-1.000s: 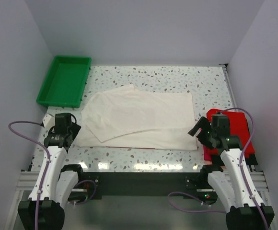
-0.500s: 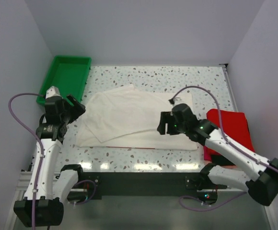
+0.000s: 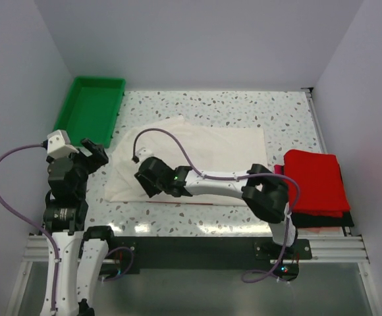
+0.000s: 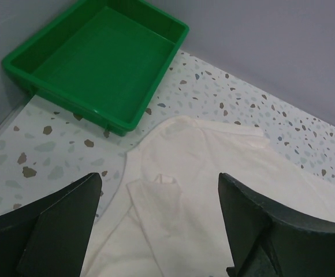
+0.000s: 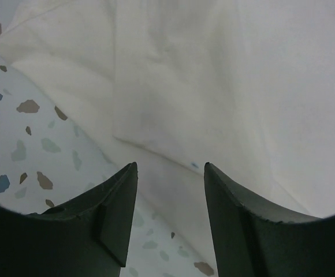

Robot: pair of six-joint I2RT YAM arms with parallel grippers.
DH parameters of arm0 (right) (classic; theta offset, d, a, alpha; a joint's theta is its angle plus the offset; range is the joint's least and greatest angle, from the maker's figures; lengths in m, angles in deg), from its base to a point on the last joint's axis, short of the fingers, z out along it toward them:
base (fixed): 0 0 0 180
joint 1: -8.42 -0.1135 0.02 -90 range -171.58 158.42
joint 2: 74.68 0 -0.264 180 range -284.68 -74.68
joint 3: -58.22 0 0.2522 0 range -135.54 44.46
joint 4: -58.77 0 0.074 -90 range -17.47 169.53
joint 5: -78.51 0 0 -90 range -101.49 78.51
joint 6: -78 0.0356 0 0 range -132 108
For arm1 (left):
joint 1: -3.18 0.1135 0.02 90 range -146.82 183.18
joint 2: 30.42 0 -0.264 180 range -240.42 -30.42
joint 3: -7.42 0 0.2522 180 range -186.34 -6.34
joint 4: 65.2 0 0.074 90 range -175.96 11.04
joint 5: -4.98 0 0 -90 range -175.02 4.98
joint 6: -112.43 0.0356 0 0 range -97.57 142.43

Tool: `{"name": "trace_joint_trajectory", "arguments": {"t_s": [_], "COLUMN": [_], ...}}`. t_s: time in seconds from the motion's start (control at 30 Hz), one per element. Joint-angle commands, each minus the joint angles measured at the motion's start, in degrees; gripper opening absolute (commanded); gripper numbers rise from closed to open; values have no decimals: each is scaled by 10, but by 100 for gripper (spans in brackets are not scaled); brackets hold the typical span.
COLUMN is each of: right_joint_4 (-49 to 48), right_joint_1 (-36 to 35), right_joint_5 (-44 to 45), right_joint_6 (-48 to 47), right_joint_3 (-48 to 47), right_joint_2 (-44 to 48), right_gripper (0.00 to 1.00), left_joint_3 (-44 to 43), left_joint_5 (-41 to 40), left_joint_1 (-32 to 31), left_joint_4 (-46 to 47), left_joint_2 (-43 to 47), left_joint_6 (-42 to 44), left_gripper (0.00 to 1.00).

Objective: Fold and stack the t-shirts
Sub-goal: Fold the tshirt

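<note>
Worktop: speckled, with a green tray at the far left corner.

Off-white t-shirt: lies spread across the middle of the worktop, plain side up. Its left portion is folded over, giving a double layer near the left edge. No tool holds it.

Red t-shirt: folded, at the right edge of the worktop. It rests on a black t-shirt, of which only the near and right margins show.

Right tool: the arm extends leftward over the near half of the off-white t-shirt, with the tool above the near-left part of the shirt. In the wrist view the fingers stand apart, with nothing between them, straddling a folded edge of the cloth. Contact with the cloth cannot be confirmed.

Left tool: sits over the left margin of the worktop, just near of the tray and beside the shirt's left edge. In the wrist view the fingers are spread wide and hold nothing. The shirt's folded left portion and the tray lie ahead of them.
</note>
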Motion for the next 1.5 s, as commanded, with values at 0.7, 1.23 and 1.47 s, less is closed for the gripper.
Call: {"name": "trace_joint_trajectory", "arguments": {"t_s": [0.7,1.23,1.47], "right_joint_4": [16,35,29], "right_joint_1": [-46,-31,26], "right_joint_5": [35,63,19], "right_joint_6": [-31,-44,-28], "right_joint_3": [-192,-215,-211], "right_joint_2": [-179,-165,-142], "right_gripper": [37,6,0], "left_joint_3": [27,21,24], "left_joint_5": [-59,-52,-45], "left_joint_1": [3,4,3], "left_joint_4": [15,7,11], "left_joint_2": [3,-18,-20], "left_joint_6": [6,2,4], "left_gripper": [88,88,88]}}
